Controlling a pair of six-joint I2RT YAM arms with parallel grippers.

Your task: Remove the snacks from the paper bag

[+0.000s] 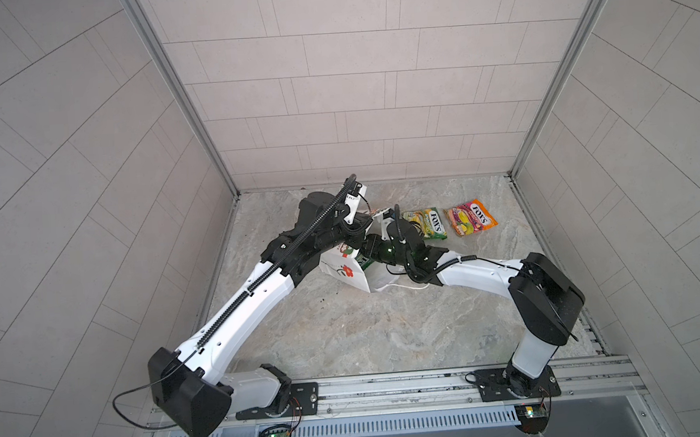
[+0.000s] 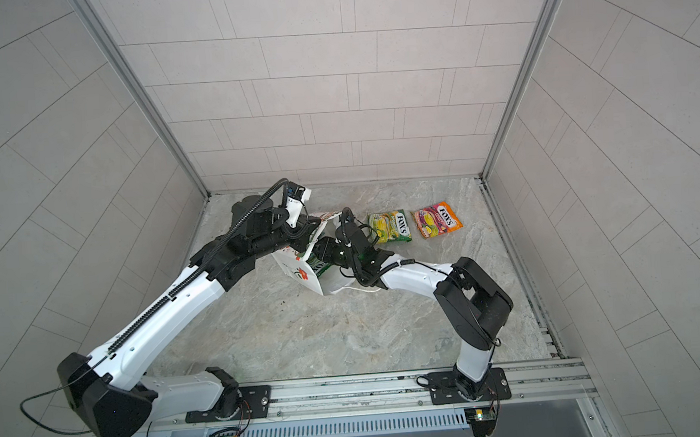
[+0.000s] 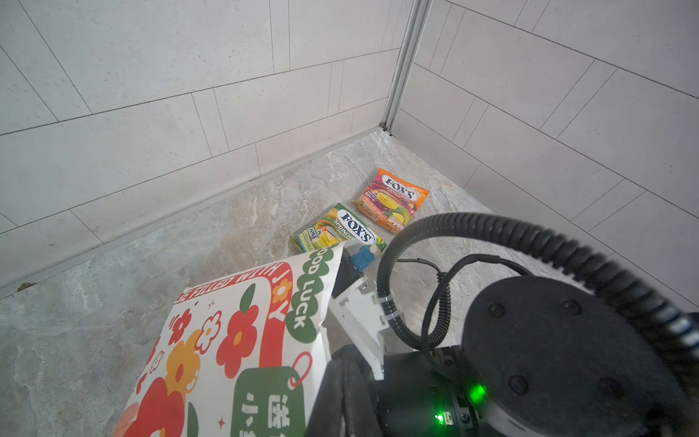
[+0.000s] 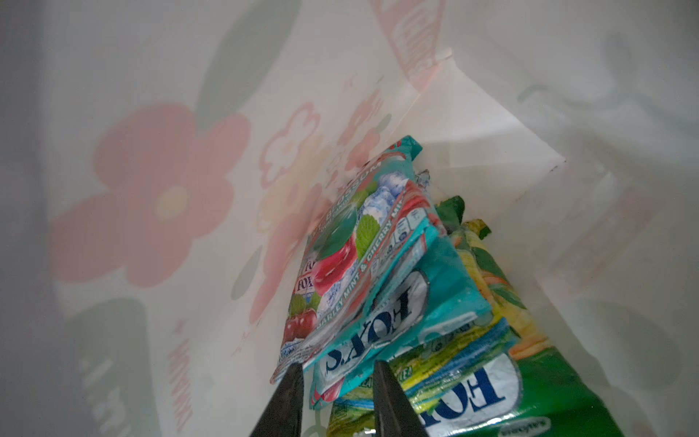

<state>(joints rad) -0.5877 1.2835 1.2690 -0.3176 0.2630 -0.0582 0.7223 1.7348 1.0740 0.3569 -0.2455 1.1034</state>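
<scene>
The white paper bag (image 1: 343, 272) (image 2: 297, 272) (image 3: 234, 340) lies tilted mid-table, its mouth facing right. My left gripper (image 3: 350, 397) is shut on the bag's rim. My right gripper (image 4: 338, 378) is deep inside the bag and hidden in both top views. Its jaws stand apart around the corner of a teal snack packet (image 4: 397, 314). A second teal packet (image 4: 351, 246) leans on the bag wall (image 4: 151, 189), with green-yellow packets (image 4: 472, 378) beneath. Outside the bag lie a green-yellow packet (image 1: 425, 222) (image 2: 390, 226) (image 3: 340, 230) and an orange-pink packet (image 1: 471, 217) (image 2: 438, 219) (image 3: 393, 198).
Tiled walls close in the marble table (image 1: 347, 336) at the back and both sides. The two loose packets lie near the back right. A metal rail (image 1: 392, 385) carrying both arm bases runs along the front edge.
</scene>
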